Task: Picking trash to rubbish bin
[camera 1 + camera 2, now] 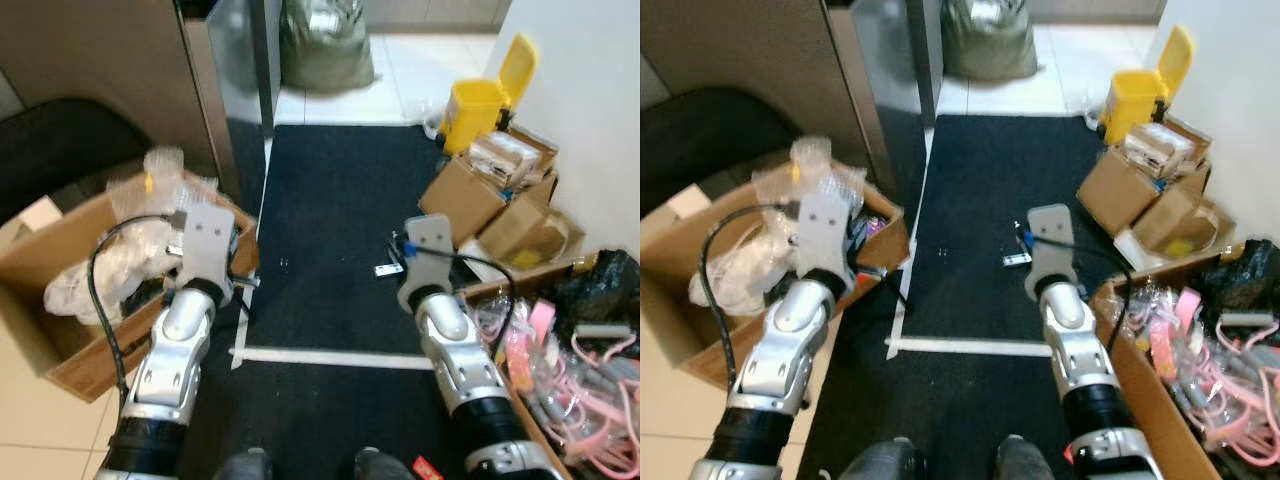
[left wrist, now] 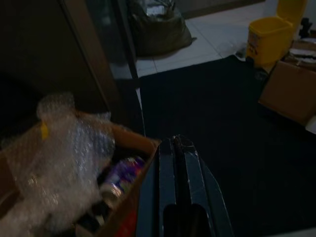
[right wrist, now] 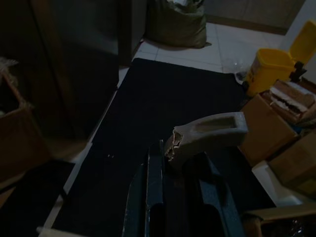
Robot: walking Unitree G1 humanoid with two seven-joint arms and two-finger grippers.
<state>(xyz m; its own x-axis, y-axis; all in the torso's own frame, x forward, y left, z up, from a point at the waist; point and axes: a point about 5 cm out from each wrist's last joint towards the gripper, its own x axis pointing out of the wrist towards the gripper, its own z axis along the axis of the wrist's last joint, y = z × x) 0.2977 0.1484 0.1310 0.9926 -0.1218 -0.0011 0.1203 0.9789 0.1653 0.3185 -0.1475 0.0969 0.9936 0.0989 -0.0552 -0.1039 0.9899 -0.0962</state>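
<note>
The trash was a pale grey, moulded scrap (image 3: 210, 133), shaped like a shallow trough with one ragged, broken end. It sat clamped between the right gripper's (image 3: 180, 163) two dark fingers, the broken end at the fingers and the trough reaching out past them above the black mat (image 1: 330, 210). From the head camera, the right gripper hung over the mat's right half, just ahead of a white line (image 1: 340, 357) crossing the floor, with small scraps (image 1: 390, 268) lying on the mat beside it.

The left gripper's (image 2: 178, 148) two fingers lay pressed together with nothing between them, at the far right corner of one open cardboard box (image 1: 70, 360) on the robot's left. That box held bubble wrap (image 2: 59, 153), crumpled plastic, and one purple printed can (image 2: 121, 175).

One yellow rubbish bin (image 1: 478, 110) stood at the far right edge of the mat, lid raised, well apart from both grippers. Just in front of it were three smaller cardboard boxes (image 1: 465, 195), stacked loosely against the wall. One more open box (image 1: 545, 400) stood at the robot's right, full of pink cables (image 1: 600, 390). One grey-green sack (image 1: 325, 45) leaned on the tiled floor beyond the mat. The tips of two shoes (image 1: 305, 465) showed at the lower edge.
</note>
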